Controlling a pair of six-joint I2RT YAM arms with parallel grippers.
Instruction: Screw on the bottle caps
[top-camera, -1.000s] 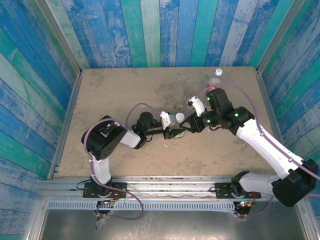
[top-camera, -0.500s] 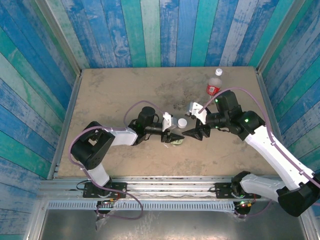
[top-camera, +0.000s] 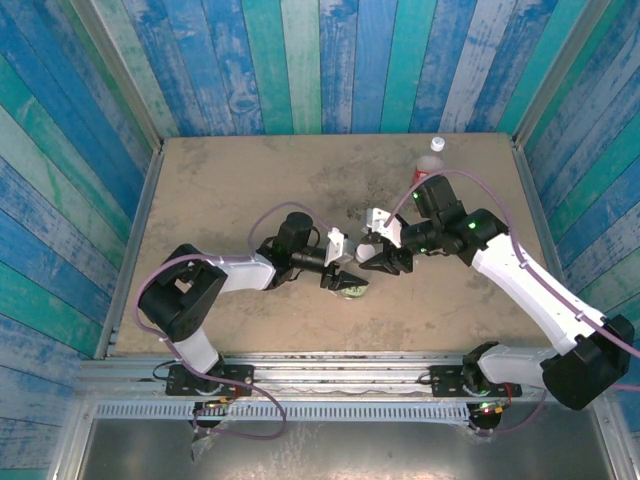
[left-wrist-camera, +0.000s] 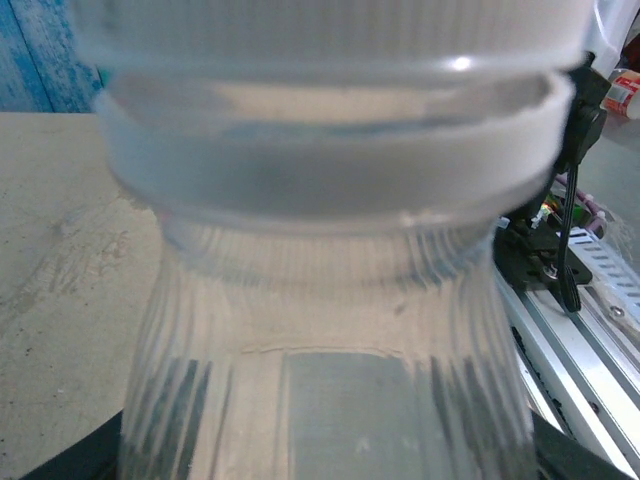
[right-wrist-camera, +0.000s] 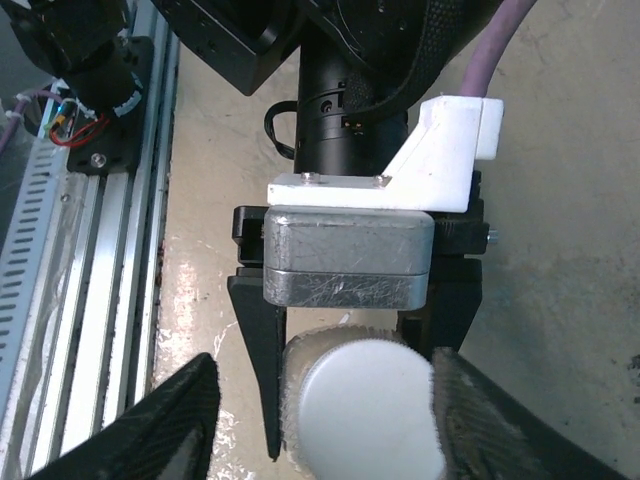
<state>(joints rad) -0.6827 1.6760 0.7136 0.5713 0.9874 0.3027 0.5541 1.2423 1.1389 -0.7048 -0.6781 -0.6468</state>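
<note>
- Centrally on the worktop (top-camera: 230, 190), the clear bottle (left-wrist-camera: 330, 330) stands upright, with its long axis vertical and its ribbed shoulder and neck ring close in the left wrist view.
- The left gripper (top-camera: 342, 280) reaches in from the left, low and level, and is clamped around the bottle's body to hold it steady.
- A white cap (right-wrist-camera: 365, 410) sits on top of the neck, directly above the left gripper's grasp.
- The right gripper (right-wrist-camera: 335, 430) comes in from the right and points down at the cap at a slant.
- Its two dark fingers (right-wrist-camera: 190, 425) stand on either side of the cap. One side looks close to the rim and the other shows a gap, so the cap is not yet pinched.
- Because the cap lies straight ahead of the right gripper, between its fingers, the coming move probably calls for a twist about the gripper's own slanted axis.
- The right arm is the nearer one to the cap, and the left arm serves as the brace.
- A red-labelled bottle (top-camera: 426, 179) stands well apart at the far right of the worktop, partly behind the right arm.
</note>
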